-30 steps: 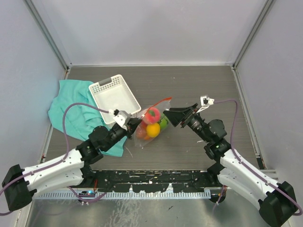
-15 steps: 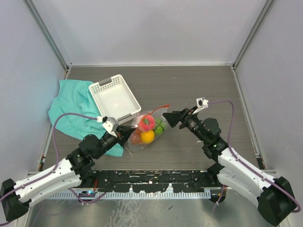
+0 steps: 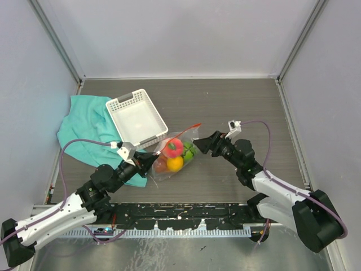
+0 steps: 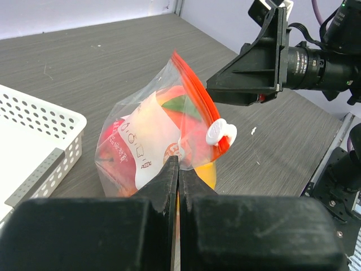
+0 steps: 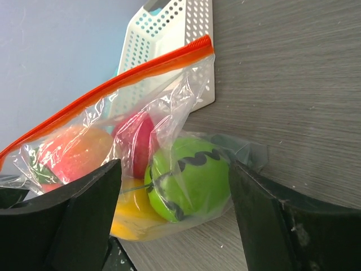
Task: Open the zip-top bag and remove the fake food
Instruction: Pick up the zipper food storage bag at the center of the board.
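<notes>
Left arm (image 3: 48, 219) and right arm (image 3: 277, 188): white shell links, black joints and bases, a purple cable (image 3: 70, 145) looping off each wrist, a small white camera block (image 3: 123, 149) up top, and matte black wedge fingers (image 4: 141, 226) on left gripper (image 3: 153, 160) and right gripper (image 3: 198, 144).

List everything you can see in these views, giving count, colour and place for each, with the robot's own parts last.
zip-top bag: one, clear with orange-red zipper strip, table centre
fake food: several, red, yellow, green, orange, inside the bag
basket: one, white, behind the bag, to its left
cloth: one, teal, table's left side
table: one, dark grey wood-grain
left gripper: one, black, shut on the bag's near edge
right gripper: one, black, open at the bag's right end
</notes>
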Controlling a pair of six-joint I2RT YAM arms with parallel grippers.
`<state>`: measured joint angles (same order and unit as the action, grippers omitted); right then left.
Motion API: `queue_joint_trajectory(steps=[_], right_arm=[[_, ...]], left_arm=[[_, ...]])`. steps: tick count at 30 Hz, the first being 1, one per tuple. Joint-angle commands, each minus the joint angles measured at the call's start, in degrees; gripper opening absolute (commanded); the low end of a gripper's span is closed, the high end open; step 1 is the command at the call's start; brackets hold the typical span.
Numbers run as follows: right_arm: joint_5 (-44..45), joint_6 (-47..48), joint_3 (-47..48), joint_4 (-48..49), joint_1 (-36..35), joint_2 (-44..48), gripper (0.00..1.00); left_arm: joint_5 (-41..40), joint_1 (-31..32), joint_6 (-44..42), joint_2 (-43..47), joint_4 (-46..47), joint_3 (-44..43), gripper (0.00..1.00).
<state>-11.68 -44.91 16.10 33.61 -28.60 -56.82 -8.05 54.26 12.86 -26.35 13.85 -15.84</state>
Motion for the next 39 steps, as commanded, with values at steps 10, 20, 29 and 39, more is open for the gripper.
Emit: queue_joint_trajectory(steps=[10,20,29,39], right_arm=[[-7.19,-0.49,3.89,10.61,0.21,-8.88,0.70],[-6.97,0.77,5.59,8.92,0.11,-9.51,0.05],[-0.95,2.30,4.67,3.22,0.21,-2.77,0.00],[0.21,2.63,4.12,0.55,0.21,-0.30,0.00]], left_arm=[[-1.09,-0.29,4.10,2.42,2.08,0.84,0.00],[-1.59,-0.29,10.80,2.71,-0.64,-2.33,0.09],[-12.92,-0.27,23.87,0.38,-18.16,-20.89,0.98],[-4.32,-0.29,33.15,-28.61,-31.10,-63.57,0.98]])
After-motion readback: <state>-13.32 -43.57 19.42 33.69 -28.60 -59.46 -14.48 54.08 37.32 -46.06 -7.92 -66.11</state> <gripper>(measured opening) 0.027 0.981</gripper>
